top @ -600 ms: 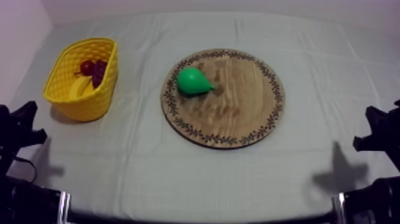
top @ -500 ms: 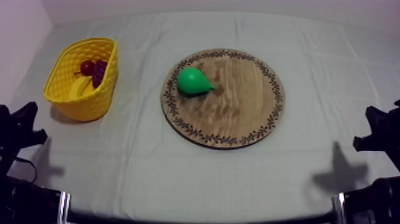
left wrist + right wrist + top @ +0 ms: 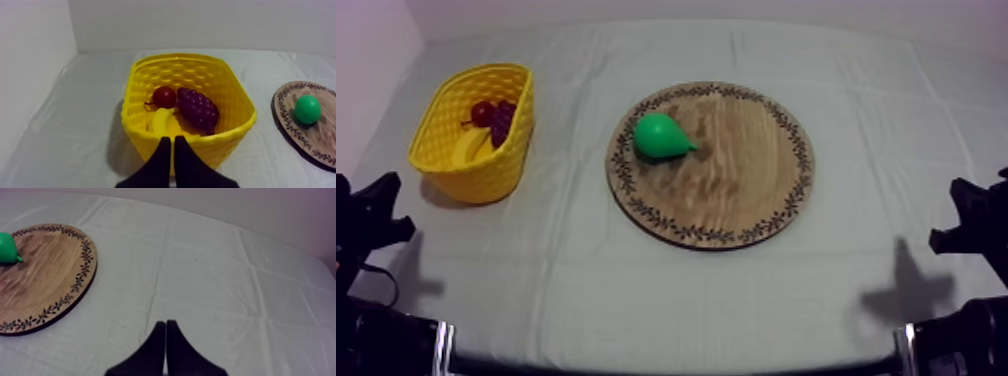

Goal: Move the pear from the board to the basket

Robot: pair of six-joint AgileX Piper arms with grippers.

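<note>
A green pear (image 3: 661,137) lies on its side on the left part of the round wooden board (image 3: 756,190), its stem end pointing right. The yellow basket (image 3: 446,165) stands at the table's left and holds a banana (image 3: 471,147), a bunch of grapes (image 3: 501,120) and a small red fruit (image 3: 482,112). My left gripper (image 3: 172,141) is shut on nothing, just in front of the basket (image 3: 235,125), with the pear (image 3: 307,109) and board (image 3: 285,107) off to its side. My right gripper (image 3: 165,324) is shut on nothing over bare cloth, beside the board (image 3: 45,283) with the pear (image 3: 7,248).
Both arms rest low at the table's near corners, the left arm (image 3: 366,215) and the right arm (image 3: 976,225). A grey-white cloth (image 3: 576,290) covers the table, with open room between basket and board and along the front.
</note>
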